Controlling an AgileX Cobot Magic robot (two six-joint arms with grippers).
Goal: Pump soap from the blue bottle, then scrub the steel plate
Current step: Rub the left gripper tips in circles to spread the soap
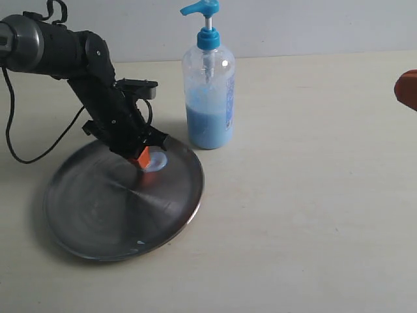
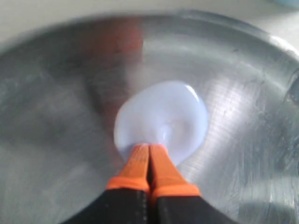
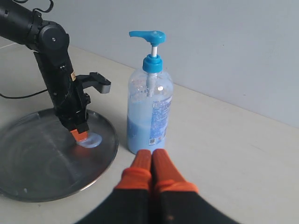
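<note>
The steel plate (image 1: 98,215) lies at the left of the table. A pale blue blob of soap (image 1: 158,163) (image 2: 170,116) (image 3: 91,140) sits near the plate's far right rim. My left gripper (image 1: 144,158) (image 2: 149,148) is shut, its orange tips pressed into the edge of the soap on the plate. The blue bottle (image 1: 208,98) (image 3: 149,112) stands upright just right of the plate, partly filled with light-blue liquid. My right gripper (image 3: 151,154) is shut and empty, hovering over the table short of the bottle; only an orange bit of it (image 1: 407,89) shows at the exterior view's right edge.
A black cable (image 1: 19,140) trails from the left arm over the table at far left. A tiny pale speck (image 1: 141,243) lies on the plate's near rim. A pale wall (image 1: 313,26) runs behind the table.
</note>
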